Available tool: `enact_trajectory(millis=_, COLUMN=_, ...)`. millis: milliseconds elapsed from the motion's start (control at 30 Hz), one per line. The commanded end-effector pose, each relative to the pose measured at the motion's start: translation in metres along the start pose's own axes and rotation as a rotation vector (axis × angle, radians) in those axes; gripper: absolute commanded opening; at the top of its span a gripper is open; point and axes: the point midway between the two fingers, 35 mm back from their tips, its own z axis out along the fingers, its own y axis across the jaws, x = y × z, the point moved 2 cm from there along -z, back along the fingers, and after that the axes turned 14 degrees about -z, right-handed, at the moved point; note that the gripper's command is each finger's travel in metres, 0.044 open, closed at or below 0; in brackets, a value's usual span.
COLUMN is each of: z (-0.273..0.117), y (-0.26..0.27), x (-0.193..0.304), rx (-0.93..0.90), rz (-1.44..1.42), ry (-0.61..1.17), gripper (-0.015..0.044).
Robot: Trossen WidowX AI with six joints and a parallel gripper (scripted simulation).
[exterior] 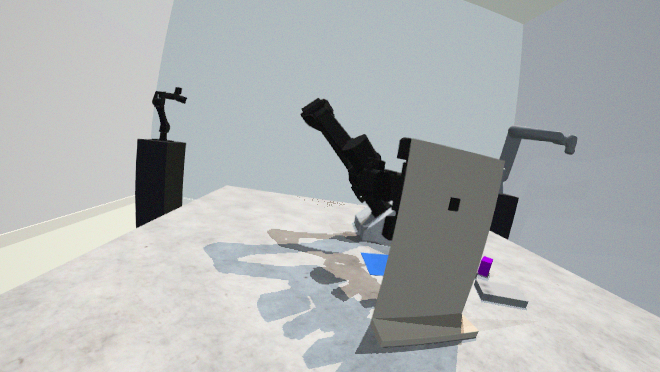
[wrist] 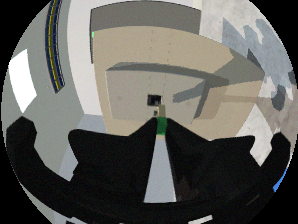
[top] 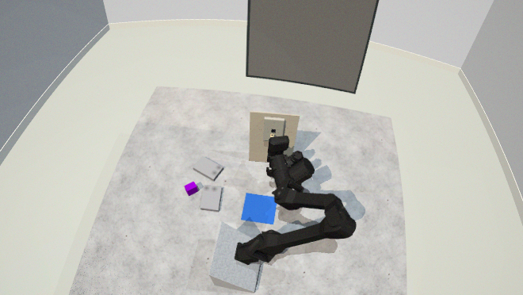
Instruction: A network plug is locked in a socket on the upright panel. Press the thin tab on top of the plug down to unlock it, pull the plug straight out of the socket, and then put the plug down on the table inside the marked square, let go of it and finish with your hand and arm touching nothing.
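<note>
The upright tan panel [top: 255,151] [exterior: 440,250] [wrist: 125,47] carries a pale socket box with a dark opening [top: 273,131] [wrist: 153,100]. My gripper [wrist: 160,122] is shut on the plug [top: 272,136] [wrist: 161,128], which shows green between the fingertips with a narrow tan part pointing toward the panel. The plug appears out of the socket, in front of the opening and slightly below it in the wrist view. The exact gap and the tab's state cannot be told. The blue marked square [top: 259,208] [exterior: 375,265] lies on the table, bare, behind the hand.
Two flat grey plates [top: 208,168] [top: 211,198] and a purple cube [top: 191,189] [exterior: 485,266] lie left of the square in the top view. A grey wedge-shaped block [top: 234,270] is under the arm's base. The panel's foot [exterior: 425,337] rests on the table.
</note>
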Motion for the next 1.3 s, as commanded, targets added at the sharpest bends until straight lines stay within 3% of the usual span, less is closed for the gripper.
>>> enact_trajectory(millis=0, z=-0.003, y=0.002, x=0.0, rx=-0.005, rz=0.004, ry=-0.007, gripper=0.0)
enact_trajectory(millis=1267, z=-0.025, y=0.004, x=0.01, rx=-0.004, rz=0.004, ry=-0.006, gripper=0.0)
